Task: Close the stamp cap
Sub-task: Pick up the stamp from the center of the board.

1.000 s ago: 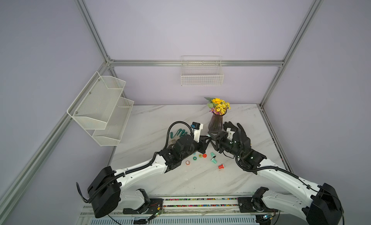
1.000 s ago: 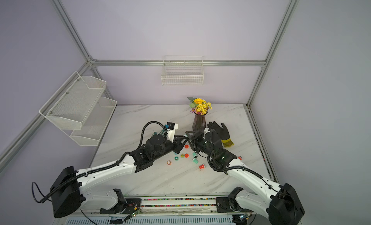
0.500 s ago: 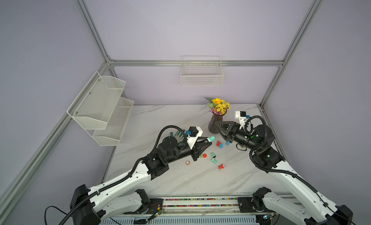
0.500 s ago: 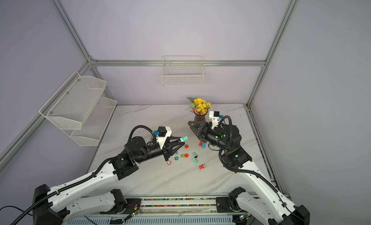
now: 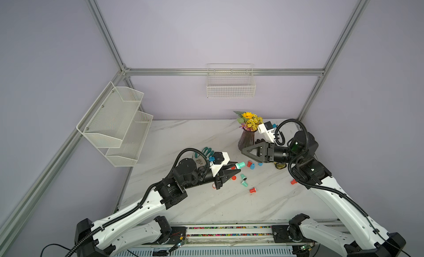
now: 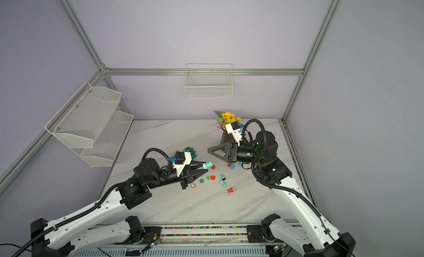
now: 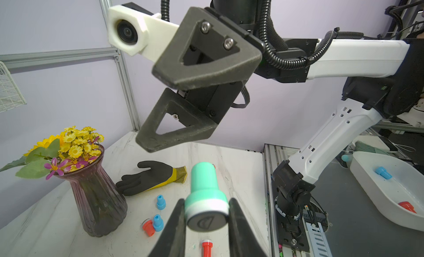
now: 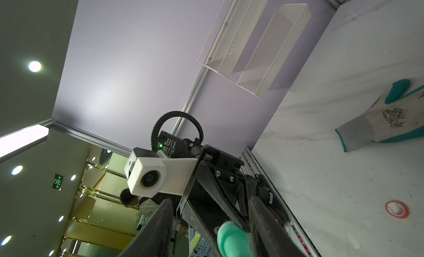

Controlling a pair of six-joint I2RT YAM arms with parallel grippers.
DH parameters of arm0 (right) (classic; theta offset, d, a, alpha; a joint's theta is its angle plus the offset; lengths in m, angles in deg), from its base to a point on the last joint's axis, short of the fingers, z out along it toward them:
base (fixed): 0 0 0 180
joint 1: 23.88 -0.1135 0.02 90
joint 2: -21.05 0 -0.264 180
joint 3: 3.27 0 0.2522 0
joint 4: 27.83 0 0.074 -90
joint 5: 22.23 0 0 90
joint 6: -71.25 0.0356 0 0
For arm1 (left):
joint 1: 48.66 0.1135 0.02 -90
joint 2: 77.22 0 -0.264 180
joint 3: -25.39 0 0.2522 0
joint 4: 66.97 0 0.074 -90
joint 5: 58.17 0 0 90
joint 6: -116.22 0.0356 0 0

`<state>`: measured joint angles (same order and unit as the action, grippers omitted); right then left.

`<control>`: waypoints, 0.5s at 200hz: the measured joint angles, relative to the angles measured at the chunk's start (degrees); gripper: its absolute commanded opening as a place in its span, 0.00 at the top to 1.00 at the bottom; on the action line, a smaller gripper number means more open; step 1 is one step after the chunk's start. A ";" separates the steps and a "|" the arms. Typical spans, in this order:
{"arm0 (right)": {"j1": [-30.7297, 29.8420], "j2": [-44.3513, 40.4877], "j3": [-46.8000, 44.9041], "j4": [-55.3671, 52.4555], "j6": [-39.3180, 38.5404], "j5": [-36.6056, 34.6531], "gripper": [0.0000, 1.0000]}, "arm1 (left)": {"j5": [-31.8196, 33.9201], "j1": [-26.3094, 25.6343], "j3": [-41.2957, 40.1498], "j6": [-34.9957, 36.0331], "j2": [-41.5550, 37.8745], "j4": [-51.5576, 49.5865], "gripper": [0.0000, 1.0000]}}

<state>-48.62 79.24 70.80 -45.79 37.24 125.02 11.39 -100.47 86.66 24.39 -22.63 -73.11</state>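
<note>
Pinching one teal stamp: two left fingers

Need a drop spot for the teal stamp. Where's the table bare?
Bare: the front strip between the red stamp and the front rail; the back-left corner beyond the teal glove. Crowded: loose stamps in front of the vase.
</note>
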 measured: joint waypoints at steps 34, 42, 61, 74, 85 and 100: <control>0.00 0.00 -0.94 -2.12 -0.81 3.13 0.45 | -0.37 0.00 -0.55 0.00 -0.68 0.20 0.85; 0.00 0.00 -1.42 -1.97 -0.74 4.02 0.47 | -0.39 0.00 -0.55 0.00 -0.68 0.31 0.85; 0.00 -0.07 -3.19 -0.79 0.50 6.08 0.50 | -0.39 0.00 -0.55 -0.02 -0.68 0.55 0.85; 0.00 -0.07 -4.55 0.31 1.70 7.26 0.51 | -0.39 0.00 -0.55 -0.02 -0.68 0.57 0.85; 0.00 -0.07 -5.22 0.39 2.19 8.04 0.52 | -0.37 0.00 -0.55 -0.02 -0.68 0.63 0.85; 0.00 -0.07 -5.64 0.44 2.49 8.83 0.53 | -0.37 0.00 -0.55 -0.02 -0.68 0.94 0.85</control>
<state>-48.62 79.18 65.16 -45.36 39.73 133.85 11.01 -100.47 86.11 24.37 -23.31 -72.17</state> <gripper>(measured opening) 0.477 0.263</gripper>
